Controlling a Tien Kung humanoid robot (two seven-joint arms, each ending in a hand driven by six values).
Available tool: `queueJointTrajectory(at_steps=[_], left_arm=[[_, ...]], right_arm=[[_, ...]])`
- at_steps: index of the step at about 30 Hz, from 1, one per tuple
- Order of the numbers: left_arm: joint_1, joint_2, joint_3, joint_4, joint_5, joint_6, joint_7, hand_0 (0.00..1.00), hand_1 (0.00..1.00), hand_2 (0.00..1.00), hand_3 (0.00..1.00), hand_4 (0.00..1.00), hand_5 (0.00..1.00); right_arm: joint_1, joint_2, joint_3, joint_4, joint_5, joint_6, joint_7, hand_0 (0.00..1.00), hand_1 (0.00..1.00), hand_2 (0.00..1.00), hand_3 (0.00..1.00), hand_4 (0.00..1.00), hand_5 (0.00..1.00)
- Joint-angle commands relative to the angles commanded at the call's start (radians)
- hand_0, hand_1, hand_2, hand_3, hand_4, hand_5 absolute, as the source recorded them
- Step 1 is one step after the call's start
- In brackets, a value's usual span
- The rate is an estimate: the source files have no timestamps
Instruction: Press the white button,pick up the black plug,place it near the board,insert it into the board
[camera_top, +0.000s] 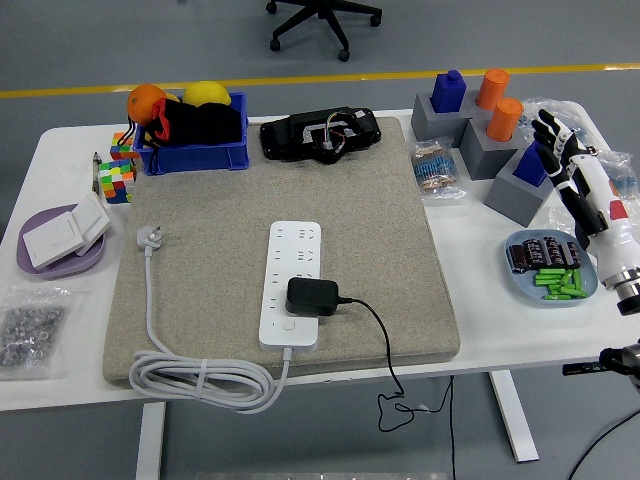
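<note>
A white power strip (292, 284) lies lengthwise on the beige mat (200, 260), its white button (288, 325) near the front end. The black plug (312, 296) sits plugged into the strip's lower sockets, its black cord (385, 350) trailing off the table's front edge. My right hand (562, 140) hovers at the far right, above the grey blocks, fingers spread and holding nothing, far from the strip. The left arm is out of view.
A blue bin (192, 150) with fruit and a black device (320, 133) stand at the back. Grey blocks with blue and orange pegs (480, 120) and a blue plate (520, 280) sit on the right. A purple plate (40, 262) and colour cubes (115, 175) are left. The strip's white cable (200, 378) coils at the front.
</note>
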Motion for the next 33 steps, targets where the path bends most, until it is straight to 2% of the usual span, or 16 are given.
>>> queueJointTrajectory(at_steps=[8,9,11,13,14,20,21,26,27,31,33], left_arm=[[0.001,0.004,0.012,0.000,0.017,-0.005,0.004,0.828,0.795,0.773,0.802,0.597,0.484],[0.000,0.005,0.014,0.000,0.016,-0.006,0.004,0.828,0.796,0.773,0.802,0.597,0.485],[-0.002,0.005,0.018,0.000,0.016,-0.006,0.003,0.828,0.796,0.773,0.802,0.597,0.485],[-0.005,0.006,0.017,0.000,0.021,-0.007,0.005,0.828,0.796,0.773,0.802,0.597,0.485],[-0.006,0.006,0.019,0.000,0.022,-0.007,0.005,0.828,0.796,0.774,0.802,0.598,0.485],[-0.007,0.007,0.017,0.000,0.039,-0.010,0.010,0.828,0.796,0.774,0.802,0.598,0.485],[-0.006,0.007,0.012,0.000,0.045,-0.010,0.011,0.829,0.796,0.773,0.801,0.598,0.484],[-0.005,0.007,0.004,0.000,0.060,-0.011,0.014,0.829,0.796,0.773,0.802,0.598,0.485],[-0.005,0.007,0.008,0.000,0.057,-0.012,0.013,0.829,0.796,0.773,0.802,0.598,0.485],[-0.009,0.009,0.010,0.000,0.055,-0.011,0.012,0.829,0.796,0.773,0.802,0.598,0.485],[-0.012,0.009,0.011,0.000,0.054,-0.011,0.012,0.829,0.796,0.773,0.802,0.598,0.485]], right_arm=[[-0.025,0.044,0.065,0.015,-0.001,0.019,0.007,0.998,0.998,0.998,0.998,0.998,0.998],[-0.028,0.048,0.072,0.017,-0.004,0.020,0.006,0.979,0.925,0.919,0.940,0.998,0.977],[-0.036,0.059,0.088,0.024,-0.014,0.023,0.001,0.979,0.925,0.919,0.940,0.998,0.977],[-0.042,0.065,0.098,0.029,-0.030,0.005,-0.009,0.979,0.925,0.919,0.940,0.998,0.977],[-0.043,0.066,0.102,0.030,-0.037,0.002,-0.014,0.937,0.874,0.860,0.847,0.998,0.727],[-0.050,0.075,0.112,0.037,-0.050,0.001,-0.023,0.937,0.874,0.860,0.847,0.998,0.727],[-0.051,0.076,0.113,0.037,-0.050,0.001,-0.023,0.914,0.812,0.797,0.747,0.909,0.553],[-0.046,0.078,0.119,0.041,-0.057,0.011,-0.031,0.914,0.812,0.797,0.747,0.909,0.553],[-0.045,0.079,0.122,0.042,-0.058,0.012,-0.032,0.894,0.775,0.770,0.716,0.883,0.514],[-0.046,0.084,0.133,0.044,-0.058,0.011,-0.031,0.894,0.775,0.770,0.716,0.883,0.514],[-0.048,0.086,0.135,0.044,-0.058,0.013,-0.031,0.871,0.763,0.755,0.693,0.863,0.480]])
